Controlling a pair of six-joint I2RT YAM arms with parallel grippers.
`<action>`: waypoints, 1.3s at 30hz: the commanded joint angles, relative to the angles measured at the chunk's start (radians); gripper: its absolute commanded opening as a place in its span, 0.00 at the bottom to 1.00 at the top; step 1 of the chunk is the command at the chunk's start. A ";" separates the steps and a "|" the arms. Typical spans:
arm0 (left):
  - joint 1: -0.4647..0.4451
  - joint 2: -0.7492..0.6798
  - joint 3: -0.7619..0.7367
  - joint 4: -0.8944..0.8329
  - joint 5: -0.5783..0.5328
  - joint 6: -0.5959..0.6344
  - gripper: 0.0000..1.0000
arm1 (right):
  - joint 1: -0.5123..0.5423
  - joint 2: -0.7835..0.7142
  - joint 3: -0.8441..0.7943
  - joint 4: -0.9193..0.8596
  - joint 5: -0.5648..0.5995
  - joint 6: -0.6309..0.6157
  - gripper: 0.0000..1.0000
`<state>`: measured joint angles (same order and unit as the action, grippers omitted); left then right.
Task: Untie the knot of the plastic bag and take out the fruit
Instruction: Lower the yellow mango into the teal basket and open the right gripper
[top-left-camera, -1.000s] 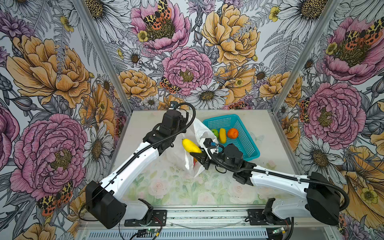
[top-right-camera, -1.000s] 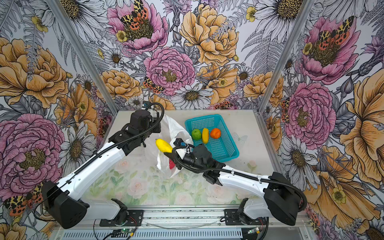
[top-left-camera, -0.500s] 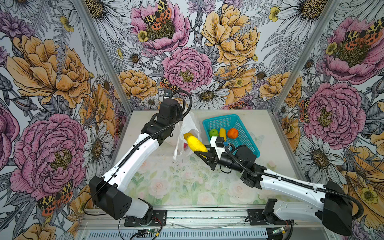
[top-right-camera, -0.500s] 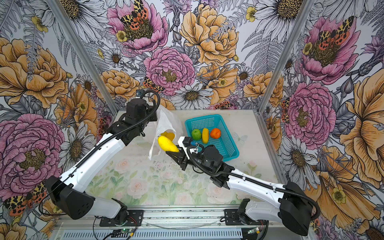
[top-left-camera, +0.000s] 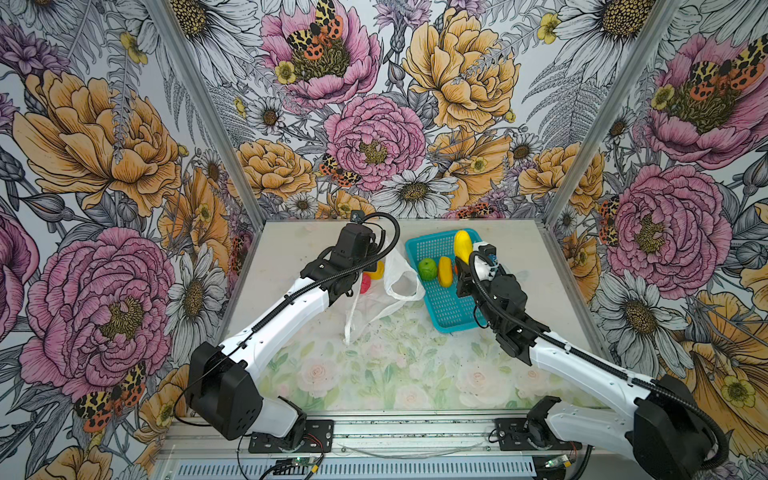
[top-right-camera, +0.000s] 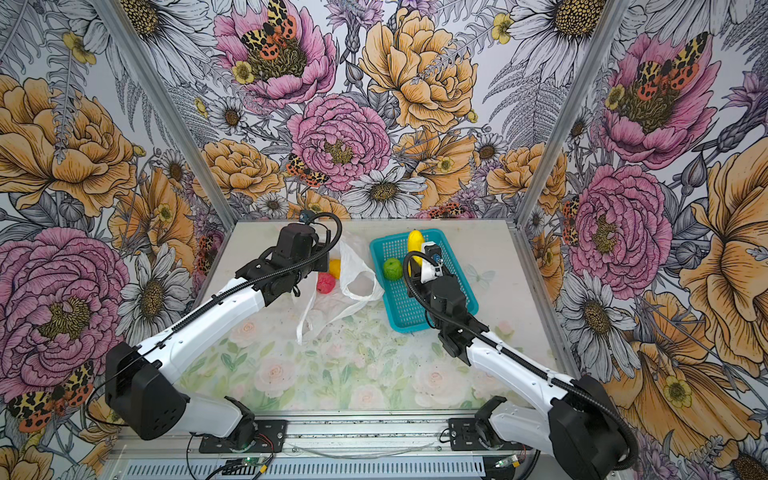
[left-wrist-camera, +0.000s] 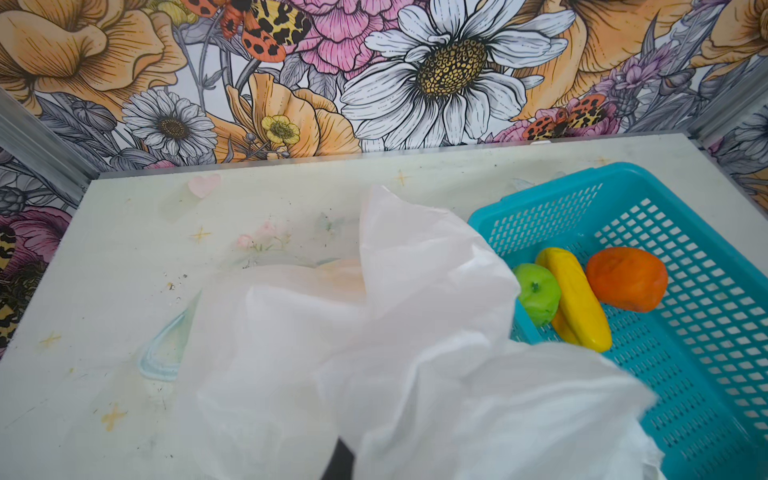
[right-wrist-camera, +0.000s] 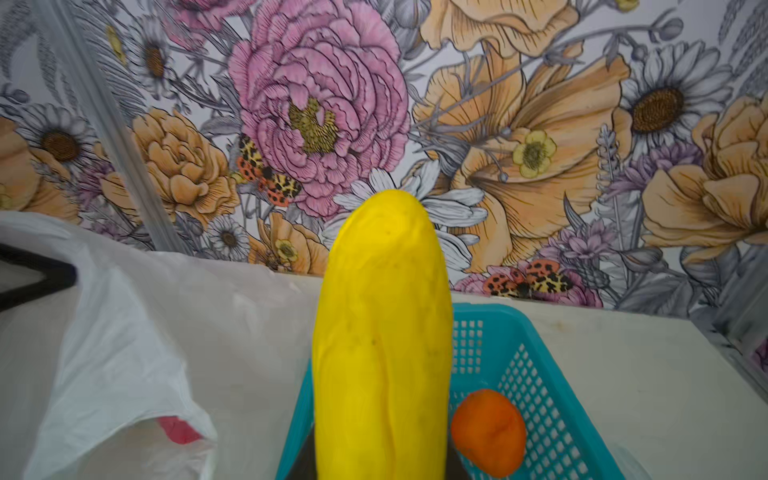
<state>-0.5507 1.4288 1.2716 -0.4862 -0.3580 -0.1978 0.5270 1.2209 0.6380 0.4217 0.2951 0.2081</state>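
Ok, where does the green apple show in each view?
In a top view: green apple inside the teal basket, against its left wall.
In a top view: green apple at the same wall of the basket.
Left wrist: apple in the basket, touching the yellow oblong fruit.
Right wrist: not in it.
Shared landmark: the teal basket.

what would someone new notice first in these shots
The long yellow fruit, gripped in the right tool above the teal basket at the back right of the table, stands out first. Next come the crumpled white plastic bag just left of the basket and the loud floral walls all around.
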 joint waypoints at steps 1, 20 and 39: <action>0.004 -0.045 -0.022 -0.018 0.023 0.022 0.00 | -0.083 0.138 0.030 -0.018 -0.057 0.108 0.02; 0.005 -0.105 -0.038 -0.035 -0.013 0.033 0.00 | -0.213 0.649 0.294 -0.126 -0.188 0.222 0.43; 0.008 -0.090 -0.044 -0.035 0.017 0.025 0.00 | -0.207 0.068 0.066 -0.124 -0.173 0.304 0.83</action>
<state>-0.5468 1.3426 1.2354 -0.5251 -0.3500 -0.1753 0.3210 1.3308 0.8085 0.2955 0.1192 0.4736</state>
